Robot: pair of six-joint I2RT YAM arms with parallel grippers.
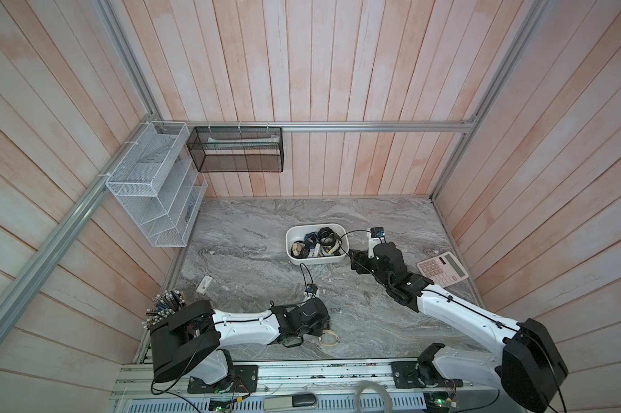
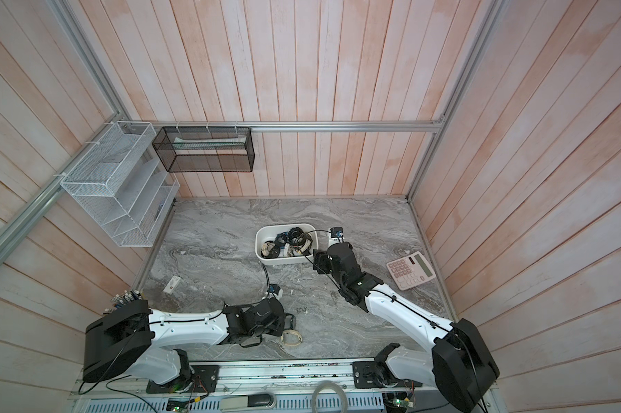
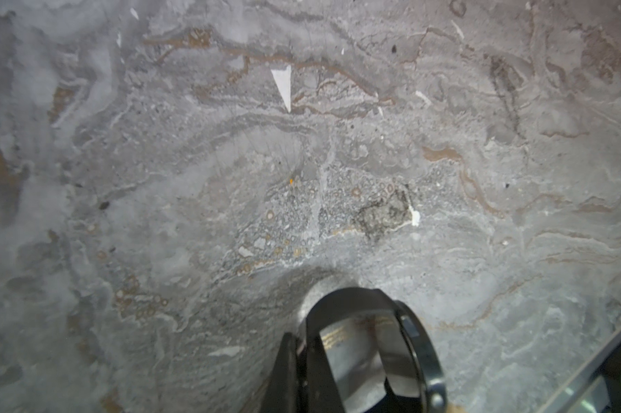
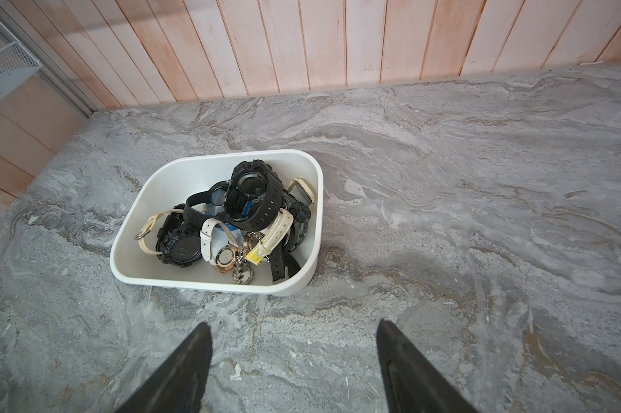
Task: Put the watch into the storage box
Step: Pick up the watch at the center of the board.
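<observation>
Grey marble table (image 1: 251, 250), walled in by boards. White rack (image 1: 148, 193) and black basket (image 1: 235, 150) hang on the walls, well beyond the box and to its left. Box (image 4: 208, 282) sits mid-table, with a heap of watches (image 4: 244, 214) inside, black and pale straps tangled. Pink calculator (image 1: 443, 273) lies right of the box, well apart from it. Right gripper (image 4: 294, 329) is near the box's right end, jaws spread wide with nothing between them. Left gripper (image 3: 301, 357) is well short of the box, toward the arm bases, pinched tight on the strap of a black watch (image 3: 414, 343); I can't tell whether the watch is clear of the table. A pale watch (image 1: 329, 338) lies on the table just beside that gripper.
</observation>
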